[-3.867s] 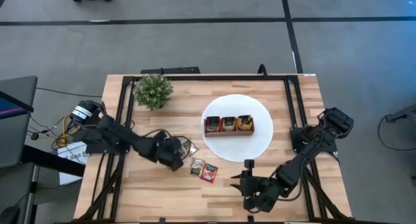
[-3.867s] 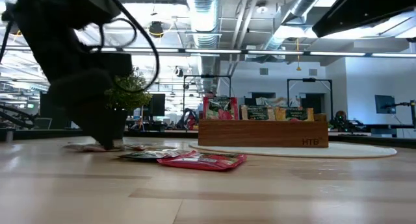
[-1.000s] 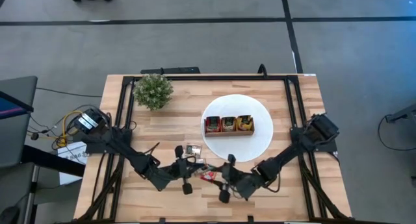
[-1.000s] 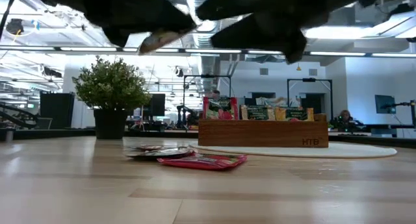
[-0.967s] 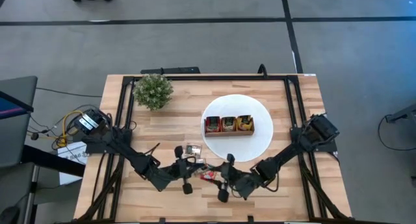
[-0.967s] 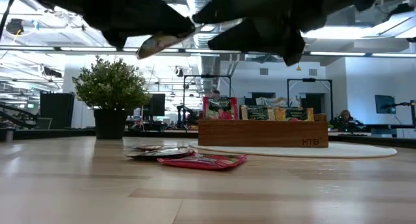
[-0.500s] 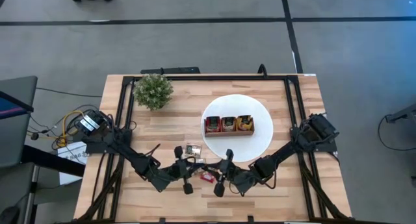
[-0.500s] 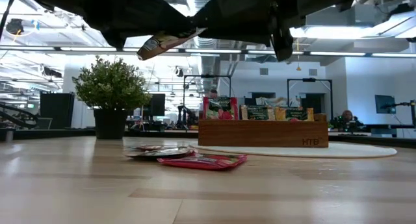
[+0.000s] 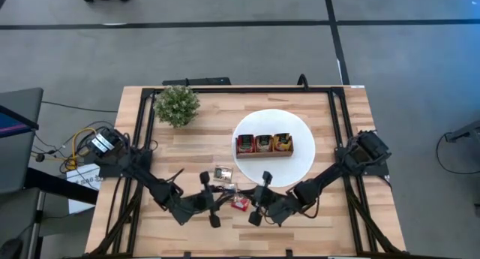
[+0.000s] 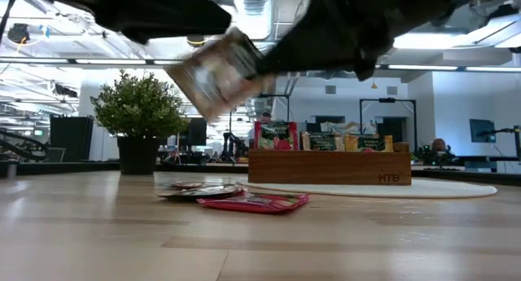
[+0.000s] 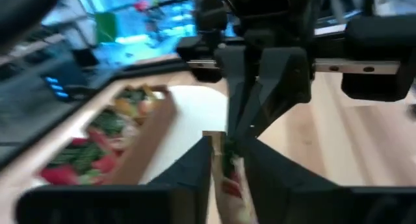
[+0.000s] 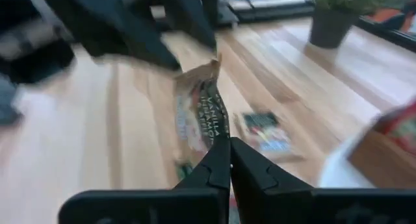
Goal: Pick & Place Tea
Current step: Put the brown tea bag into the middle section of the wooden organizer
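Note:
A pale tea sachet (image 10: pixel 218 74) hangs in the air above the table's near middle. My right gripper (image 12: pixel 229 160) is shut on it. My left gripper (image 11: pixel 226 152) faces it from the left and is open, one finger on each side of the sachet's edge (image 11: pixel 218 160). Three more sachets lie flat on the table below, one of them red. The wooden tray (image 9: pixel 264 145) holds upright sachets and stands on the white plate (image 9: pixel 301 169). My right gripper pinches one edge of the sachet (image 12: pixel 214 138) between its two fingertips. The fingers come nearly level from the table's right side. The sachet sticks out past the fingertips toward my left gripper, tilted and lifted clear of the table.
A small potted plant (image 9: pixel 177 105) stands at the far left corner. Plate and tray sit right of centre, just beyond both grippers. The two arms meet tip to tip over the near middle. Bare wood lies along the near edge (image 10: pixel 260 248).
My right gripper has gone toward the table's left and shut on the free end of the sachet that my left gripper held. My left gripper has then opened and let go. The sachet has turned from lying nearly flat to showing its face, tilted, in the right gripper.

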